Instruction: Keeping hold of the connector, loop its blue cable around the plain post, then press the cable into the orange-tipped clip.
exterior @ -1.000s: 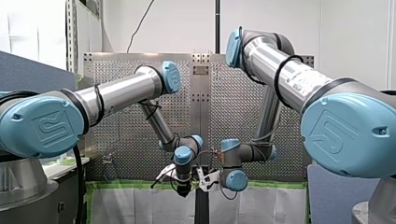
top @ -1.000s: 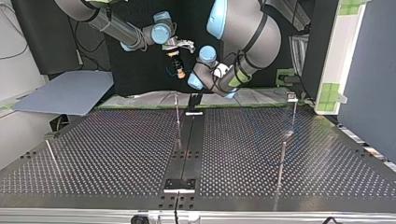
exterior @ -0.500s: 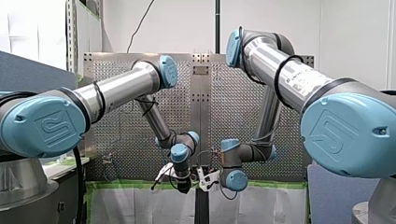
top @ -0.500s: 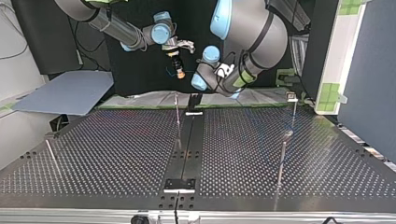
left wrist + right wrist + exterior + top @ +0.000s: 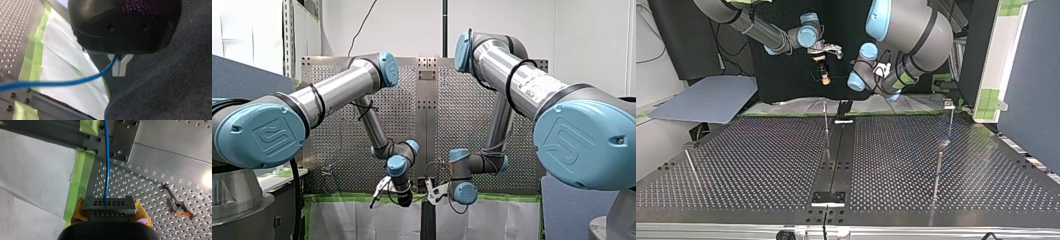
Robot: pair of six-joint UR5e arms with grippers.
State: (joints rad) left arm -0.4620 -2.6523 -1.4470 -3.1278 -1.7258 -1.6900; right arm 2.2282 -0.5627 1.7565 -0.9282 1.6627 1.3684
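In the right wrist view my right gripper point(image 5: 109, 213) is shut on a dark grey connector point(image 5: 108, 205), yellow pads at both its ends. The blue cable point(image 5: 107, 162) runs straight out of the connector over the perforated table's edge. My left gripper point(image 5: 119, 71) has pale fingers pressed together, shut on the blue cable point(image 5: 62, 82), which trails off sideways from them. In the top view both grippers hang beyond the table's far edge, my right gripper point(image 5: 824, 76) to the left of my left arm's wrist point(image 5: 859, 79). An orange-tipped clip point(image 5: 182, 210) stands on the table, off to one side of the connector.
Thin plain posts point(image 5: 826, 122) point(image 5: 937, 172) rise from the perforated table point(image 5: 761, 165), with another rod point(image 5: 691, 167) near the top view's left edge. A black rail point(image 5: 838, 150) runs down the middle. Green tape point(image 5: 80, 177) and white sheeting line the far edge.
My left arm has drawn away from my right gripper, toward the top view's right, pulling the cable out between them. My right gripper has stayed in place with the connector.
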